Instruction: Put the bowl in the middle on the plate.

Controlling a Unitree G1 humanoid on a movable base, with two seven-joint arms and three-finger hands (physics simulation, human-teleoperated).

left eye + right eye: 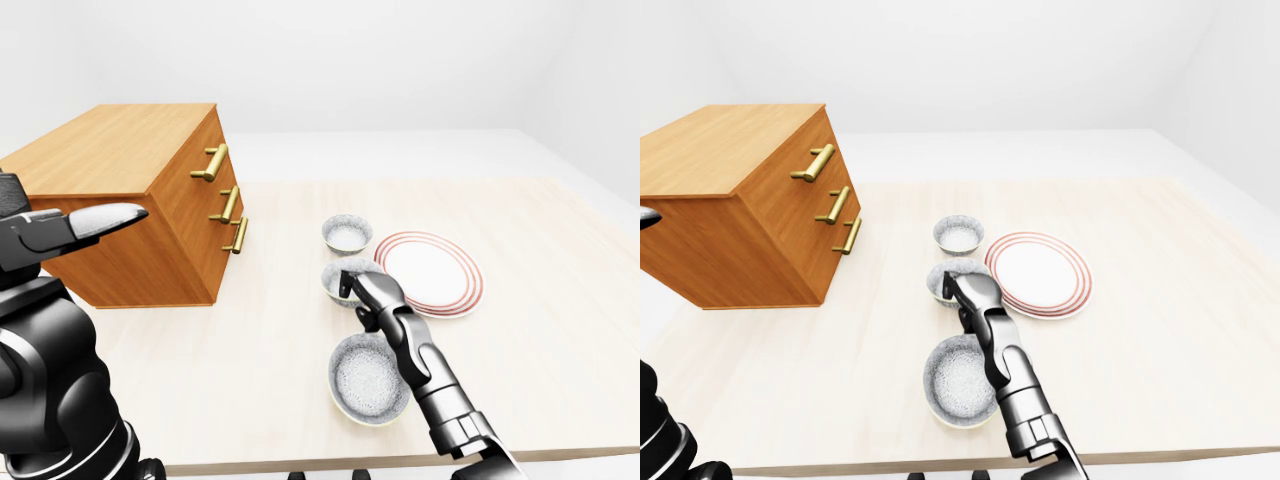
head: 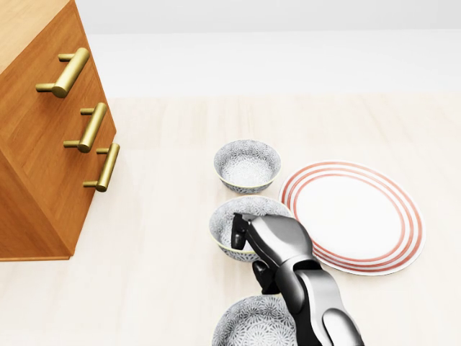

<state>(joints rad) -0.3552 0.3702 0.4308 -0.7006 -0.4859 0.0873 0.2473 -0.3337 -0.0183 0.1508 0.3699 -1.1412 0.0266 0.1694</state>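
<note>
Three patterned grey bowls stand in a column in the head view. The middle bowl [image 2: 229, 220] lies just left of the white plate with red rings [image 2: 351, 216]. My right hand [image 2: 241, 236] reaches in from the bottom and covers the bowl's right side, with its fingers curled over the rim and shut on it. The bowl looks slightly raised. The top bowl [image 2: 247, 166] and the bottom bowl [image 2: 248, 326] are untouched. My left hand [image 1: 92, 222] is held up at the far left of the left-eye view with fingers stretched out, holding nothing.
A wooden drawer cabinet [image 2: 43, 144] with three brass handles [image 2: 92, 127] stands on the pale wooden table [image 2: 166, 274] at the left. The table's near edge [image 1: 300, 462] runs along the bottom of the left-eye view.
</note>
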